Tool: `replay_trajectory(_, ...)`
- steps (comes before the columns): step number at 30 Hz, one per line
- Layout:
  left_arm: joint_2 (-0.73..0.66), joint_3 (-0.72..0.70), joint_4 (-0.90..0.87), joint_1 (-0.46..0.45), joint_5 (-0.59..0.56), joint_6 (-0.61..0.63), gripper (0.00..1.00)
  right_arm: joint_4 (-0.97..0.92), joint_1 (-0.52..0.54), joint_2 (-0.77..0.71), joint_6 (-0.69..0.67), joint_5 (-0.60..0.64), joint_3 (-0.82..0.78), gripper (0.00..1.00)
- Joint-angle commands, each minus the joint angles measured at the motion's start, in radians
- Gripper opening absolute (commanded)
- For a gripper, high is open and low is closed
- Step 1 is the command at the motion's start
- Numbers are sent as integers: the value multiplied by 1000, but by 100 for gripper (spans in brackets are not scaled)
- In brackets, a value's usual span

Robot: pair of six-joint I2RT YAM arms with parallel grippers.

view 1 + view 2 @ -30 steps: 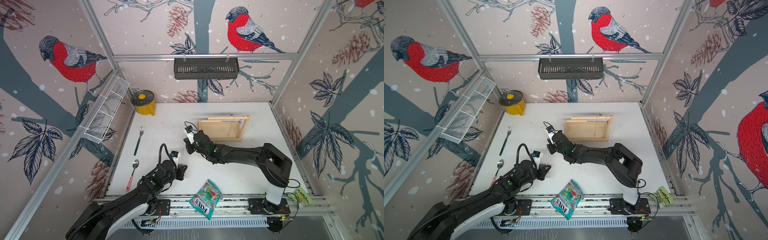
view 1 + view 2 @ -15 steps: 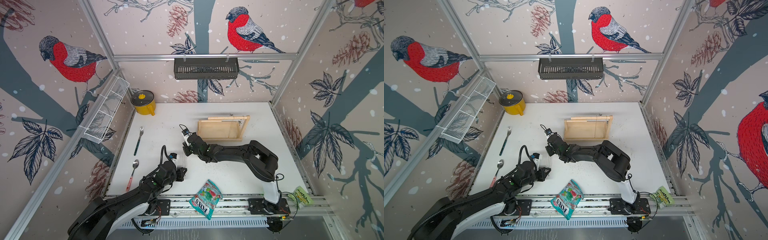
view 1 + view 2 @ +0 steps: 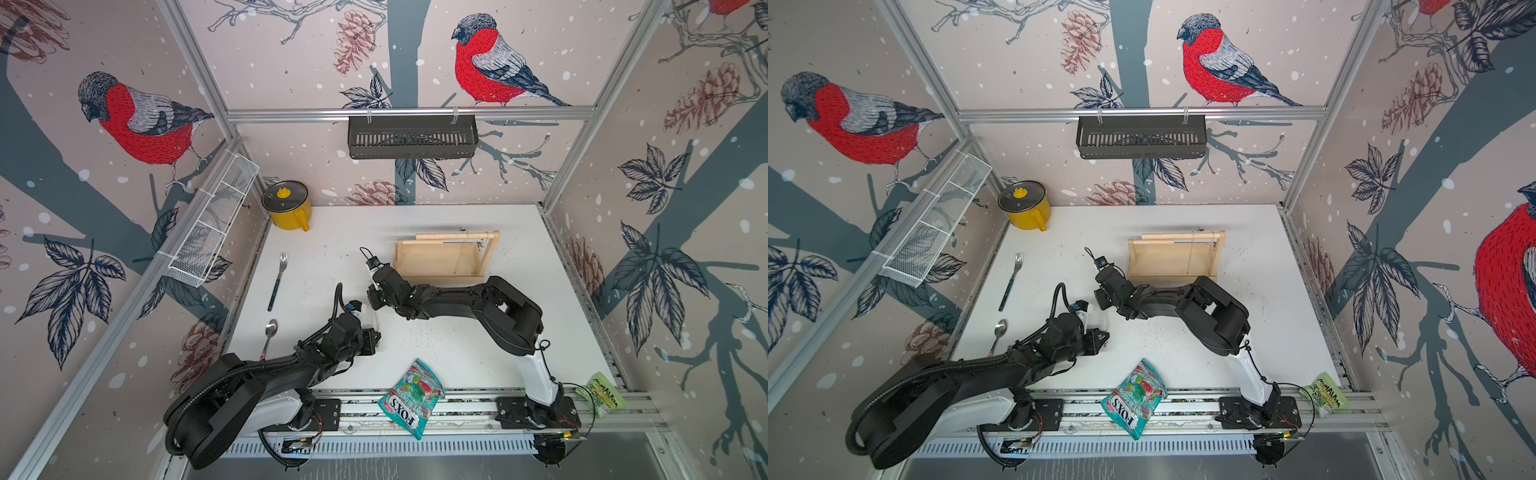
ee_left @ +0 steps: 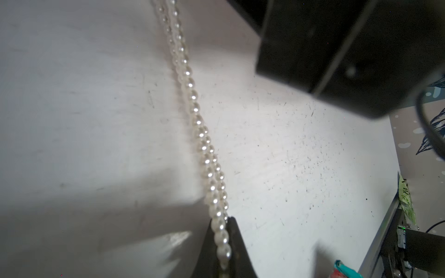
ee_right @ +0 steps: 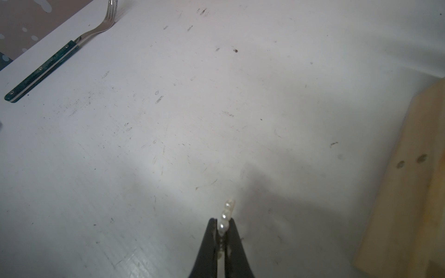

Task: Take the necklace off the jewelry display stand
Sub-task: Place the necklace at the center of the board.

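Nearest the front rail, a teal sweet packet [image 3: 411,397] is shown lying partly over the edge of the white counter [image 3: 449,340].

Just behind it, the left gripper [image 3: 375,337] is pressed together on one end of the pearl necklace [image 3: 376,320]. In the left wrist view the pearls are seen pinched between the two dark fingers [image 4: 237,243], and a doubled strand is seen running away from them across the counter.

The strand is carried from the left gripper to the right gripper [image 3: 372,300], which lies just beyond it and is likewise closed on the pearl necklace. In the right wrist view a few pearls [image 5: 227,209] are seen protruding past the fingertips. The pearl necklace is thus held at both ends and spans the short gap between the two grippers, in both top views [image 3: 1104,319]. It is clear of the stand. Whether the strand touches the counter cannot be told.

To the robot's left of the grippers, a spoon [image 3: 271,330] and, farther back, a fork [image 3: 279,276] are laid on the counter.

Behind the right gripper the wooden stand [image 3: 436,264] is placed, its near left corner close to the right arm's wrist. A thin chain [image 3: 460,254] is seen hanging from its crossbar [image 3: 455,236].

At the back left corner a yellow pot [image 3: 289,205] is set, and a black basket [image 3: 411,131] is hung on the rear wall.
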Motion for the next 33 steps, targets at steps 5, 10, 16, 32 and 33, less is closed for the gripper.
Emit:
replay_trajectory(5,55,13,-207,-3,-50,-12,5,10,-21,27,15,-24,1,5)
replay_trajectory(10,77,19,-219,-3,-55,-28,14,13,-30,47,27,-41,10,8)
replay_trajectory(16,96,23,-231,-2,-55,-42,24,10,-30,44,34,-59,24,19)
replay_trajectory(32,-21,20,-343,-3,-123,-86,48,-46,-32,32,48,-65,54,37)
replay_trajectory(33,-29,19,-348,-3,-127,-88,48,-48,-31,27,47,-67,52,39)
